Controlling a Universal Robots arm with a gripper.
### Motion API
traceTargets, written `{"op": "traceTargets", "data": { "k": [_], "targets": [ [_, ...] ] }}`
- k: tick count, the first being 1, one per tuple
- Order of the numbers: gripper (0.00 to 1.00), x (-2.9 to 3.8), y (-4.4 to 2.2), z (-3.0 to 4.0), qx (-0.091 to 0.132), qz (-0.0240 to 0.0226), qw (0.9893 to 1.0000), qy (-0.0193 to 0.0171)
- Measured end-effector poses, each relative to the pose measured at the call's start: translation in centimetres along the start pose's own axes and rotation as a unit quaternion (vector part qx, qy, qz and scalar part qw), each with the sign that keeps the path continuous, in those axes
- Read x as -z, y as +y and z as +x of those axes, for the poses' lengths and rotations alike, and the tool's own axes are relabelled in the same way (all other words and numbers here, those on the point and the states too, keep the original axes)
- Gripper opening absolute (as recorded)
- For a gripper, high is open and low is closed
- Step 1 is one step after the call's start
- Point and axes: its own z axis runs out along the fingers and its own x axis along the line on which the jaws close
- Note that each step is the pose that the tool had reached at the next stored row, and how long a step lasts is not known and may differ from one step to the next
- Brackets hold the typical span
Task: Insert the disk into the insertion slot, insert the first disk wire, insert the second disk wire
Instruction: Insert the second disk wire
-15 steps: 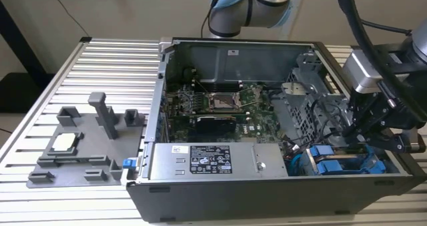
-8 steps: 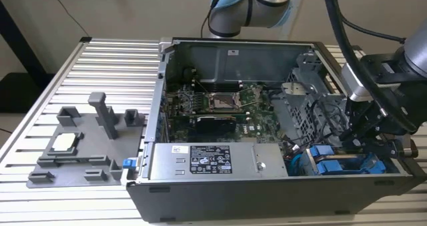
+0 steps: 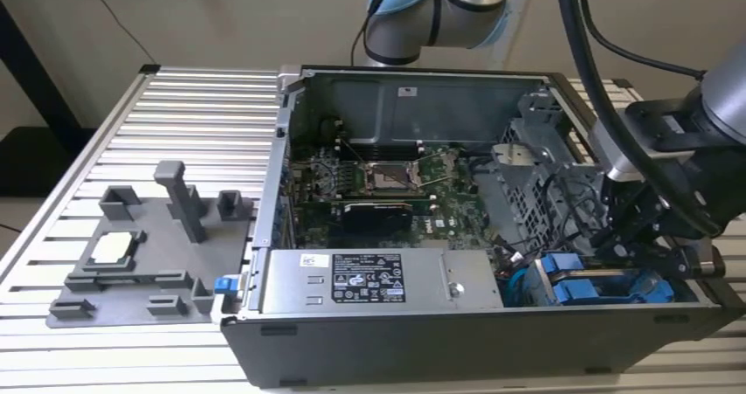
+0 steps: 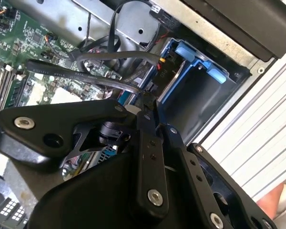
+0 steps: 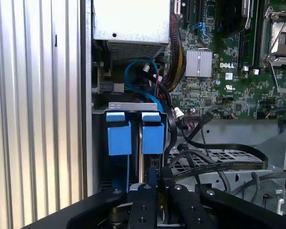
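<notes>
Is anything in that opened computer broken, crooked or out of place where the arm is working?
Nothing looks damaged or spilled. The open dark metal computer case lies flat on the ribbed aluminium table. The bright blue plastic disk carriers sit upright side by side in their bay. The loose black cables beside them are untidy, not broken.

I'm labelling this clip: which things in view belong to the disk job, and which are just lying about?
In the job:
bright blue plastic disk carrier
black disk wires
robot hand
open grey computer case

Lying about:
grey plastic fixture tray
green motherboard
silver power supply box
</notes>
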Motion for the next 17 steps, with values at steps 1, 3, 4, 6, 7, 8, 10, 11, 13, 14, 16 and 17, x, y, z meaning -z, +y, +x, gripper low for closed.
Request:
{"op": "traceTargets", "data": {
  "k": [1,3,4,6,7,8,10,11,13,14,16,17],
  "targets": [
    [0.16,-0.12,0.0,0.01,0.0,0.0,1.0,-0.0012],
    [0.16,-0.33,-0.02,0.05,0.0,0.0,1.0,-0.0053],
    [0.16,-0.42,-0.05,0.06,0.0,0.0001,1.0,-0.0083],
    [0.16,-0.59,-0.09,0.09,-0.001,0.0002,0.9999,-0.0143],
    [0.16,-0.68,-0.12,0.09,-0.001,0.0002,0.9999,-0.0162],
    [0.16,-0.75,-0.16,0.1,-0.001,0.0002,0.9999,-0.0165],
    [0.16,-0.83,-0.26,0.12,-0.001,0.0002,0.9999,-0.0161],
    [0.16,-0.87,-0.32,0.14,-0.001,-0.0001,0.9999,-0.0164],
    [0.16,-0.89,-0.37,0.19,-0.001,-0.0013,0.9999,-0.0164],
    [0.16,-0.88,-0.36,0.2,-0.001,-0.0017,0.9999,-0.0164],
    [0.16,-0.89,-0.37,0.26,-0.001,-0.0025,0.9999,-0.0165],
    [0.16,-0.88,-0.37,0.28,-0.001,-0.0031,0.9999,-0.0164]
  ]
}}
